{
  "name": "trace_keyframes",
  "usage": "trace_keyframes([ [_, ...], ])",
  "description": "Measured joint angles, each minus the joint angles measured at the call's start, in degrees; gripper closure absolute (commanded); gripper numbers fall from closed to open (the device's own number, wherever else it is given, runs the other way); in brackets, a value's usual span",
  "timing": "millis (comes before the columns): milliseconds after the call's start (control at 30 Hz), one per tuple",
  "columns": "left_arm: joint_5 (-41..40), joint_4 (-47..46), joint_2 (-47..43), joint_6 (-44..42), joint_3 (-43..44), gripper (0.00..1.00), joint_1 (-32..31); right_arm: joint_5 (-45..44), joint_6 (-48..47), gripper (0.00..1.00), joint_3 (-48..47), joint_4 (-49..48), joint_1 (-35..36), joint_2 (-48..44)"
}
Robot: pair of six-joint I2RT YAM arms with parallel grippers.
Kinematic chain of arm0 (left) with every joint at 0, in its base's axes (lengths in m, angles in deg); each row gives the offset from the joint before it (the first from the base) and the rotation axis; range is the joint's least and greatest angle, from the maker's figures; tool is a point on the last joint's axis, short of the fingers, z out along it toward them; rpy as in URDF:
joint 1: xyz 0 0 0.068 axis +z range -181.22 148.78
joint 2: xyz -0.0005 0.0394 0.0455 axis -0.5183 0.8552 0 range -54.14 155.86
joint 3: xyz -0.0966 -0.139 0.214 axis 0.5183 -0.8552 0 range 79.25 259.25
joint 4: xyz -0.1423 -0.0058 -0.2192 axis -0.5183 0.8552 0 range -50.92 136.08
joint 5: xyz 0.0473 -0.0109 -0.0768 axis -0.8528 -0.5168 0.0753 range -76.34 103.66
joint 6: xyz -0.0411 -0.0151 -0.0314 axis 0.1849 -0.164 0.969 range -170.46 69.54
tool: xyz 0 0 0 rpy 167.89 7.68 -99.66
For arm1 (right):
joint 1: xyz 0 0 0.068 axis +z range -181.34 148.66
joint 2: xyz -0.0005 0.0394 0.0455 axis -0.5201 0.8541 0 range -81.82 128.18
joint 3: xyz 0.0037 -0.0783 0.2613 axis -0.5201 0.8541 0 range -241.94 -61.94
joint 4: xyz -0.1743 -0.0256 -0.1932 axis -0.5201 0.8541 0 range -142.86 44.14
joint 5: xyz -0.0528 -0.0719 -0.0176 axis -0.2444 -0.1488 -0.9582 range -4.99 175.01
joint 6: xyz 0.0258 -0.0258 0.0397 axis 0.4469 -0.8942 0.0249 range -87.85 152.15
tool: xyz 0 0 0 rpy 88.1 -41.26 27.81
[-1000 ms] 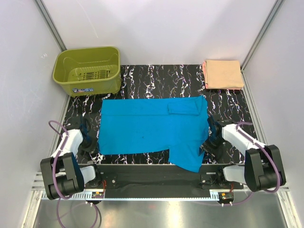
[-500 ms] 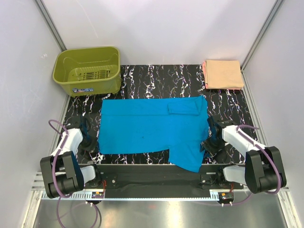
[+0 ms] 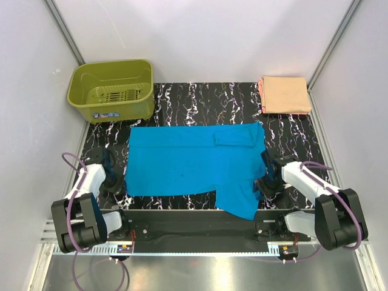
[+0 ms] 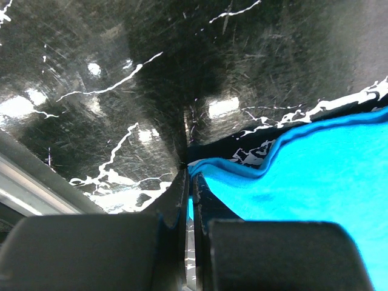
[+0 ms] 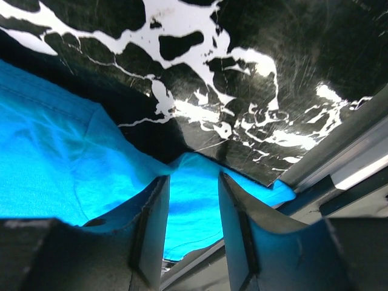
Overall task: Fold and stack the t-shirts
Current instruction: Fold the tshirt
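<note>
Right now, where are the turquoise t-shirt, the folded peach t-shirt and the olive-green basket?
turquoise t-shirt (image 3: pixel 182 163): top external view, middle of its spread body.
peach t-shirt (image 3: pixel 285 94): top external view, centre of the folded top face.
olive-green basket (image 3: pixel 130 109): top external view, its near wall.

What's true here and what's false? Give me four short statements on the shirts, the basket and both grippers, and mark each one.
1. The turquoise t-shirt lies spread on the table. True.
2. The peach t-shirt sits in the green basket. False: it lies folded at the table's far right corner, away from the basket.
3. The left gripper is shut on the turquoise t-shirt's edge. True.
4. The right gripper is clamped shut. False: its jaws stand apart, with turquoise cloth in the gap.
</note>
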Motion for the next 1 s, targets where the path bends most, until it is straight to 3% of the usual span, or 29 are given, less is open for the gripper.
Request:
trace_keyframes([
  [133, 0.02, -0.24, 0.00, 0.00, 0.00, 1.00, 0.00, -0.15, 2.54, 0.64, 0.00, 0.02, 0.83, 0.11],
  [233, 0.02, -0.24, 0.00, 0.00, 0.00, 1.00, 0.00, -0.74, 4.24, 0.82, 0.00, 0.11, 1.64, 0.81],
  [400, 0.04, -0.28, 0.00, 0.00, 0.00, 1.00, 0.00, -1.05, 6.10, 0.99, -0.02, 0.07, 2.67, 0.87],
  [767, 0.09, -0.55, 0.00, -0.02, 0.00, 1.00, 0.00, -1.29, 5.18, 1.00, -0.26, -1.53, 2.71, -0.33],
  [1000, -0.39, 0.63, -0.59, -1.20, 0.52, 1.00, -0.02, -2.16, -0.37, 1.00, -5.05, 0.96, 2.71, -0.85],
])
